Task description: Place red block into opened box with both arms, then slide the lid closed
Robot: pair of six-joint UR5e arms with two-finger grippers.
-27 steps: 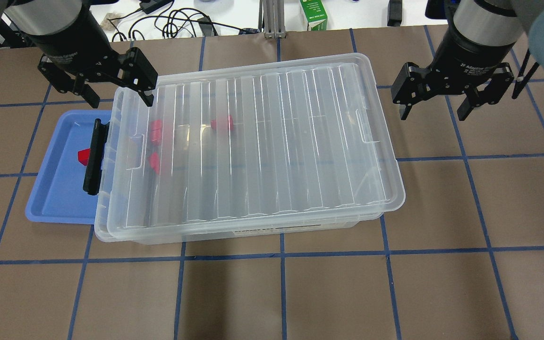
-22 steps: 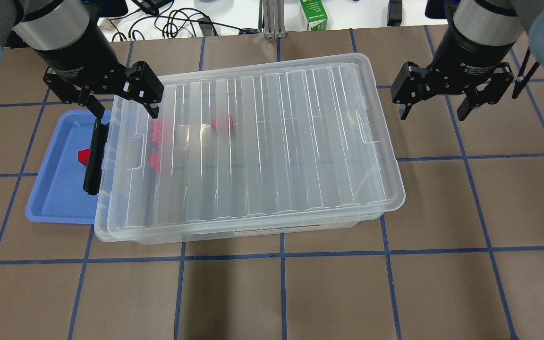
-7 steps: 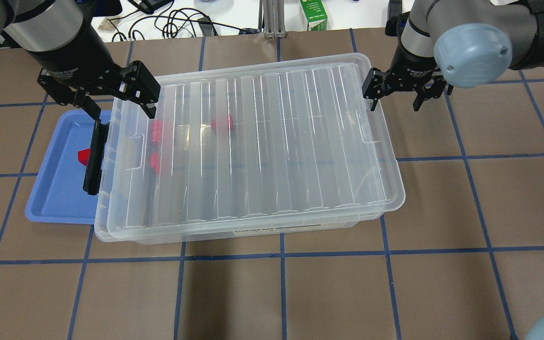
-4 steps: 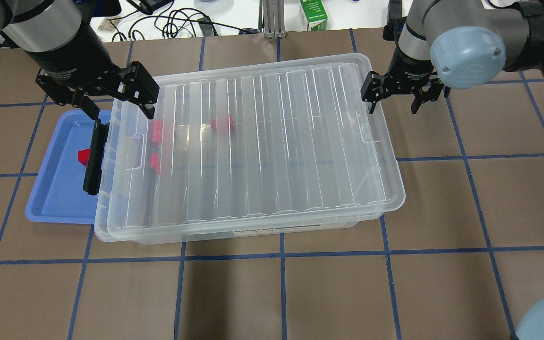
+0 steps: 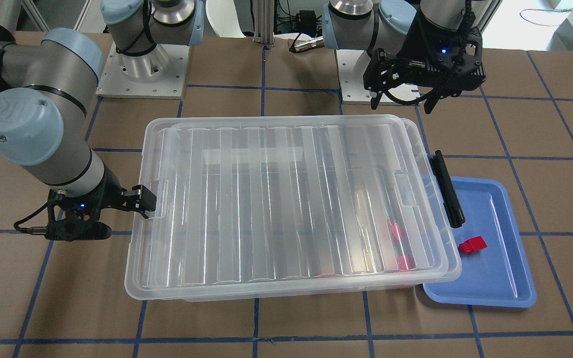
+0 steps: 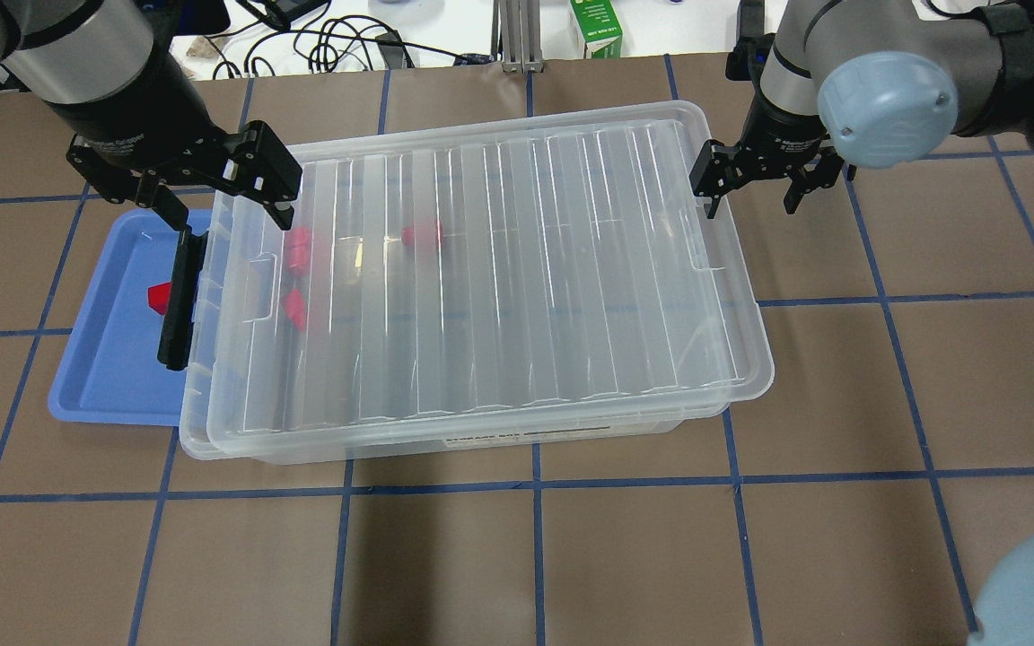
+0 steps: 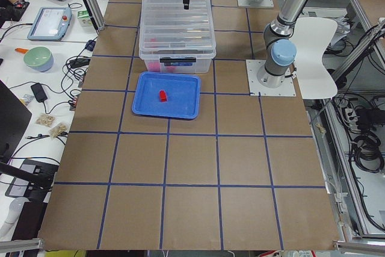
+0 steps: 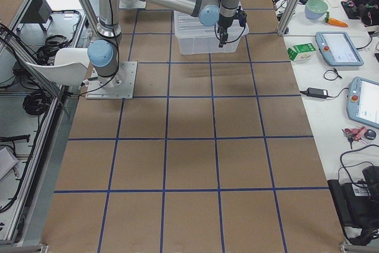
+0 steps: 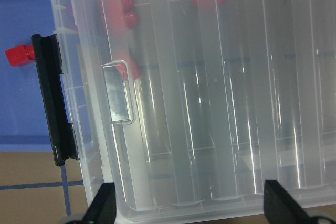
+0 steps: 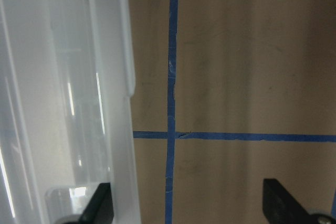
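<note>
Lying flat over the box [image 6: 391,450], the lid [image 6: 481,278] is resting a little askew. Its right end is overhanging toward the right of the overhead frame, while a strip of box rim is being left bare at the left, beside the black clip [image 6: 178,301]. Three red blocks [image 6: 298,249] are being shown through the clear plastic near the box's left end. A fourth red block [image 6: 159,297] is being kept in the blue tray [image 6: 109,377] at the frame's left.

The left gripper [image 6: 230,213] is being held with jaws wide apart over the lid's upper-left corner. The right gripper [image 6: 750,202] is likewise being held spread and empty, one finger at the lid's rim at upper right; whether it is touching cannot be told.

The lid is being judged light, thin, springy and slick. A push on a short end's raised rim, or a finger hooked in a notch, is therefore being favoured over a pinch, and uneven pushing is likely to skew it.

The surface is being covered by brown sheeting gridded with blue tape. Cables [image 6: 328,40] and a green carton [image 6: 596,27] are being shown beyond its upper edge.
</note>
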